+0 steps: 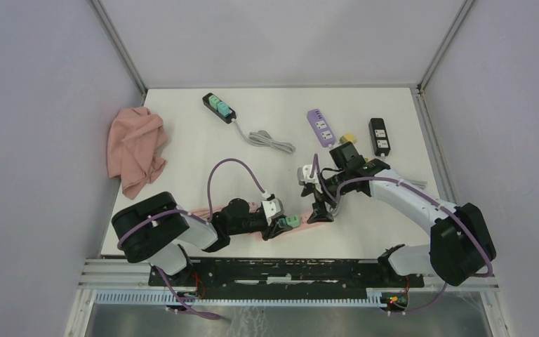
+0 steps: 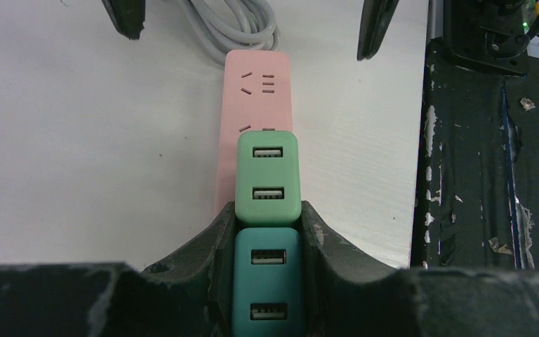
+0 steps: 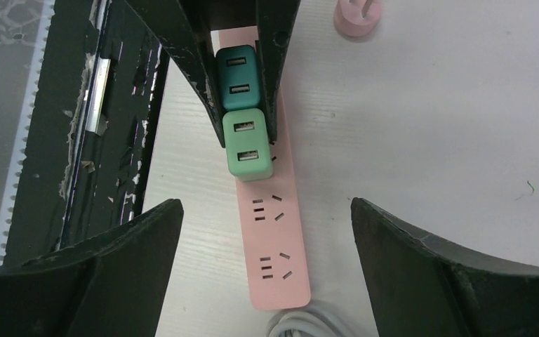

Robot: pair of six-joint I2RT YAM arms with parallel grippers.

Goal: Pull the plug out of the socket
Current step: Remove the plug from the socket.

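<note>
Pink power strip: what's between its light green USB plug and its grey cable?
Only two empty sockets on the pink power strip, seen in the right wrist view.

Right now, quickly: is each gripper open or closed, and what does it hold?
Left gripper: closed on the teal plug.
Right gripper: open, holding nothing, above the pink power strip.

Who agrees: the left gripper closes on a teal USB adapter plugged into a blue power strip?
Not quite. The power strip is pink, not blue, as the left wrist view shows; the left gripper does close on the teal USB adapter.
</note>
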